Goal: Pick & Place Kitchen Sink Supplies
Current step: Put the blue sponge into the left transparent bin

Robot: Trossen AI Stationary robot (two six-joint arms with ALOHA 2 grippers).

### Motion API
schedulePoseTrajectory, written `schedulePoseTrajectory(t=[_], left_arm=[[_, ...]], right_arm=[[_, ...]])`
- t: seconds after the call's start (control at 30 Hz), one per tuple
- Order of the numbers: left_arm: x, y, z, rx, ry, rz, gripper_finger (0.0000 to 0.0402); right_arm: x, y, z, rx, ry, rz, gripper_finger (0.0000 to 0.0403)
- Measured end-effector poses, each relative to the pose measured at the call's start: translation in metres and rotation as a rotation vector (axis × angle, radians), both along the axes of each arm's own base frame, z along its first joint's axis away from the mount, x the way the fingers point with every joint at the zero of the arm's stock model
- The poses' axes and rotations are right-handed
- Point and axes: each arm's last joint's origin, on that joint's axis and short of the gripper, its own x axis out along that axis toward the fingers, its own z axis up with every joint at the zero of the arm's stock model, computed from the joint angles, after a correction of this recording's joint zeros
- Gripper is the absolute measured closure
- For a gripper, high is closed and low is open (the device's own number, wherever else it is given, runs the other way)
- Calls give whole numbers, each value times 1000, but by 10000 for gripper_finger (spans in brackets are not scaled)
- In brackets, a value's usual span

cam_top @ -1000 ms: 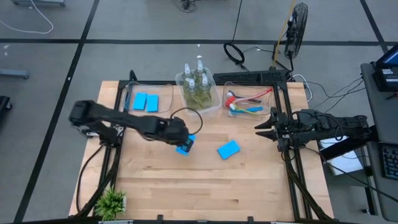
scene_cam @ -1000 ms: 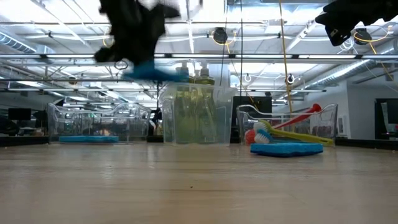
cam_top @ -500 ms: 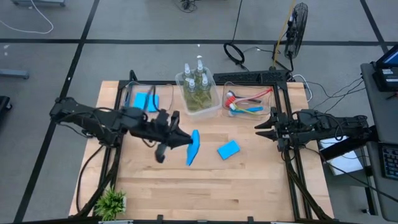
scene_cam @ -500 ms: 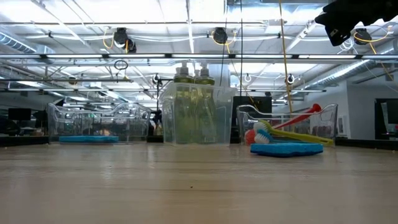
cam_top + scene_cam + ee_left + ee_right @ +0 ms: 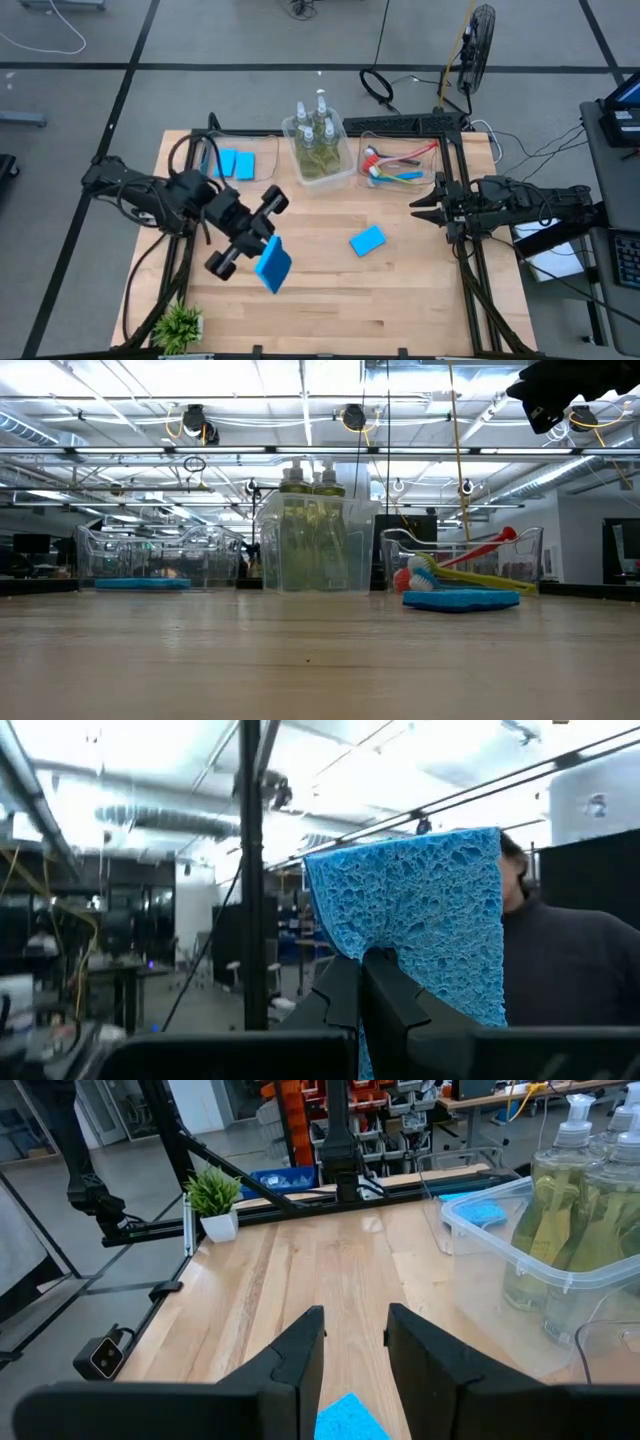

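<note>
My left gripper (image 5: 262, 247) is raised high over the table's near left part, shut on a blue sponge (image 5: 273, 264), and is out of the low view. A second blue sponge (image 5: 367, 240) lies flat on the table in front of my right gripper (image 5: 415, 207). That gripper waits at the right edge, open, with nothing between its fingers (image 5: 355, 1342). Two more sponges (image 5: 235, 164) lie in the left clear bin. The pump bottles (image 5: 317, 130) stand in the middle bin, and the brushes (image 5: 395, 165) lie in the right bin. My left gripper pinches the sponge between its two fingers (image 5: 385, 995) at one end (image 5: 400, 965). The fingers slant upward. The sponge sticks out beyond the fingertips, lifted clear of the table, with a broad porous face (image 5: 420, 900) toward the wrist camera.
Three clear bins (image 5: 345, 178) line the table's far side. A small potted plant (image 5: 180, 325) stands at the near left corner. Bare wood lies across the middle and near part. A person in dark clothes (image 5: 575, 970) shows beyond the table in the left wrist view.
My left gripper has risen with the blue sponge, out of the low view, and has gone toward the near left. It has rolled and tipped from pointing down to slanting up. The sponge has turned with it. My right arm has kept still.
</note>
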Motion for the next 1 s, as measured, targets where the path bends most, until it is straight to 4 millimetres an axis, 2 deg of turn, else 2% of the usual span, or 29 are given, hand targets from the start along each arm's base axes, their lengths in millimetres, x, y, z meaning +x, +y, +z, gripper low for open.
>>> schedulePoseTrajectory(t=[0.07,0.13,0.33,0.5,0.63,0.8,1.0], left_arm=[[2,0,-3,-35,59,22,401],[6,2,-10,-128,211,94,401],[15,10,-68,-520,926,375,401],[3,14,-108,-786,1340,589,401],[-8,22,-131,-900,1529,836,401],[-25,42,-148,-963,1650,1188,401],[-45,80,-146,-943,1548,1561,401]], right_arm=[[0,0,0,0,0,0,303],[0,0,0,0,0,0,303],[0,0,0,0,0,0,303],[0,0,0,0,0,0,303],[0,0,0,0,1,0,303],[0,0,0,3,1,-1,303],[0,-1,0,-8,0,-25,303]])
